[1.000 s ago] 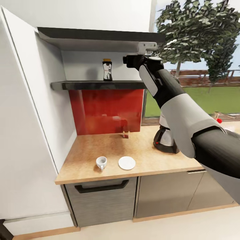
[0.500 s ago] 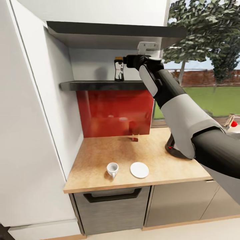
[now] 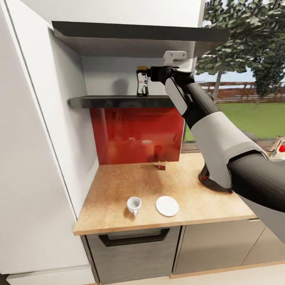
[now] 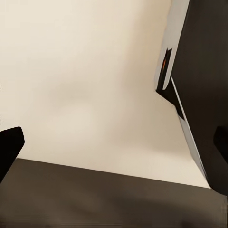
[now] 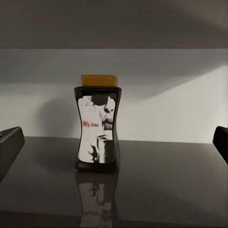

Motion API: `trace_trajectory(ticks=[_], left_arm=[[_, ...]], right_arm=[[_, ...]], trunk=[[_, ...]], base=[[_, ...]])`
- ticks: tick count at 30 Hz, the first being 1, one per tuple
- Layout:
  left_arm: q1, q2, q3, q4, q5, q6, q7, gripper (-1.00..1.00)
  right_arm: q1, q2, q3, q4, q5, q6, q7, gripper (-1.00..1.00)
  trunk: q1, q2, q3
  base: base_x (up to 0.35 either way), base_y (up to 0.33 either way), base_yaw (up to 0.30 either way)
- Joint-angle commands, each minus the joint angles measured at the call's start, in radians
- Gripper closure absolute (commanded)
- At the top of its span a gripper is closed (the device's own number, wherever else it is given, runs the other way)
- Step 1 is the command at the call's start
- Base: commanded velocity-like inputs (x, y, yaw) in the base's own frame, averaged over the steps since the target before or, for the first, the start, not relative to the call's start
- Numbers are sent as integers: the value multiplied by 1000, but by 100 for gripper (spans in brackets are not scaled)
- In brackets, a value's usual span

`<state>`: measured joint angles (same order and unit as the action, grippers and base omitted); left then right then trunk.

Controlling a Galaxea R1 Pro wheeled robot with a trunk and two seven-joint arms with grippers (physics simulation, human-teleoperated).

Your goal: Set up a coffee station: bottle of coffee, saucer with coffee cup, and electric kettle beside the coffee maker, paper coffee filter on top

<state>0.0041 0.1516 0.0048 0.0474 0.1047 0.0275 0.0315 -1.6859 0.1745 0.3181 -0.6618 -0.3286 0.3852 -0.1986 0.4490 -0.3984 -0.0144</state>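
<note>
Orange-capped coffee bottle (image 5: 97, 127) upright on shelf (image 3: 118, 102); cup (image 3: 133, 205) beside saucer (image 3: 167, 206).

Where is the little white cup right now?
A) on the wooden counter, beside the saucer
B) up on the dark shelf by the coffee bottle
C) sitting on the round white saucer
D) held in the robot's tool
A: in the head view the coffee cup stands on the wooden countertop with a gap between it and the saucer, not on it.
</note>
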Motion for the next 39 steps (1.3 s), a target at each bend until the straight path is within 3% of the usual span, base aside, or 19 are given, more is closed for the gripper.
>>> trace_trajectory(ticks=[1, 4, 12, 21, 39], left_arm=[[0, 0, 0, -1, 10, 9, 1, -100], [0, 0, 0, -1, 10, 15, 2, -100], [2, 0, 0, -1, 10, 18, 1, -100], [2, 0, 0, -1, 10, 19, 2, -100], [2, -2, 0, -1, 10, 20, 1, -100]], right_arm=[[-1, 0, 3, 0, -8, 3, -8, -100], [0, 0, 4, 0, -7, 3, -9, -100], [0, 0, 5, -2, -11, 0, -112, -100], [0, 0, 7, -2, -13, -2, -120, -100], [2, 0, 7, 27, -13, -1, -119, -100]], trunk=[[1, -2, -1], [1, -2, -1], [1, -2, -1], [1, -2, -1], [1, -2, -1]], base=[[234, 0, 0], [130, 0, 0], [68, 39, 0], [183, 162, 0], [80, 26, 0]])
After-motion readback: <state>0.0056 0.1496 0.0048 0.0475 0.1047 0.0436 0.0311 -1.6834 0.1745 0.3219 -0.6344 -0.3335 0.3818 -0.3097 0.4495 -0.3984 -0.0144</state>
